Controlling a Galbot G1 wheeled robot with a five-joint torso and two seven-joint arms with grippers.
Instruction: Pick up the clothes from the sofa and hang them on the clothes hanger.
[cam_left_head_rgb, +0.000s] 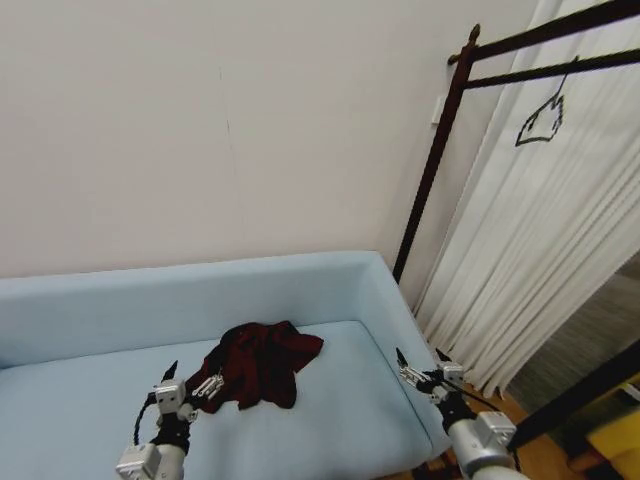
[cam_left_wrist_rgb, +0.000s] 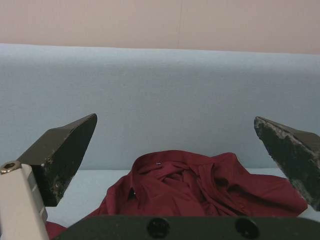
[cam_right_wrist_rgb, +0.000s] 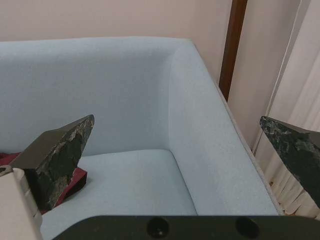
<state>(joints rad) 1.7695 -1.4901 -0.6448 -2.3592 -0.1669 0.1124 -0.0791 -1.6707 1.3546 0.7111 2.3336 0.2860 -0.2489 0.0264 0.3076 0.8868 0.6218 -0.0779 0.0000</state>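
Since the red shirt (cam_left_head_rgb: 262, 362) lies at lower centre just beside my left end effector (cam_left_head_rgb: 192, 383), spread wide, that arm is nearer than my right end effector (cam_left_head_rgb: 422, 368), also spread.

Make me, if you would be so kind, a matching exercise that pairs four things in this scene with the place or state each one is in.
Column one:
1. dark red shirt
2. left pincer
3. right pincer
4. wire hanger

Column two:
A. open, by the right end of the sofa
B. hooked on a rail of the rack
C. crumpled on the sofa seat
D. open, at the shirt's near edge

Pairs: 1-C, 2-D, 3-A, 4-B.
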